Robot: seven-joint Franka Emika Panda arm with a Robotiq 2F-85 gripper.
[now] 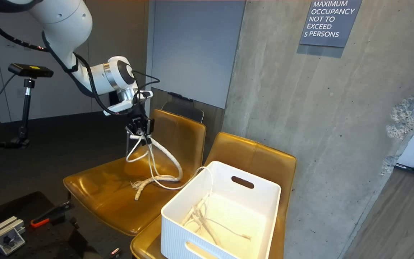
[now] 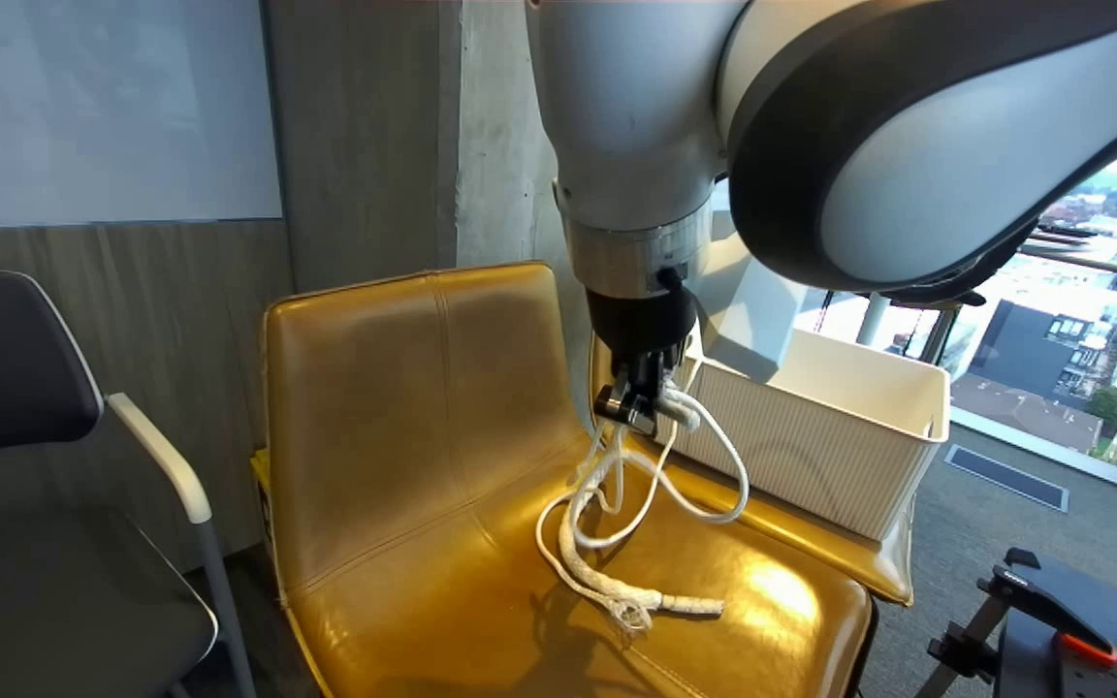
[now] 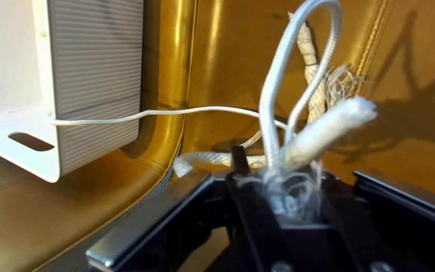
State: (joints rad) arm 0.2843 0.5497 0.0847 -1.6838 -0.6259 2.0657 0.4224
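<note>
My gripper (image 1: 138, 138) hangs above the seat of a golden-brown chair (image 1: 102, 185), fingers pointing down. White rope (image 3: 325, 130) is caught between its black fingers (image 3: 257, 211). In the wrist view, a thick stub and a thin loop stick out past the fingertips, and frayed fibres blur the grip. More of the rope (image 2: 573, 557) dangles in both exterior views, its frayed end lying on the seat. A thin cord (image 3: 202, 109) runs from it over the rim of a white ribbed bin (image 3: 96, 75). Tangled pale strands (image 1: 201, 219) lie inside that bin.
The bin stands on a second golden-brown chair (image 1: 255, 149) beside the first, against a concrete wall. A dark armchair (image 2: 15, 359) is off to the side. Near the front are an orange-tipped clamp (image 1: 45, 219) and a metal profile (image 1: 0, 235). A camera (image 1: 31, 70) sits on a stand.
</note>
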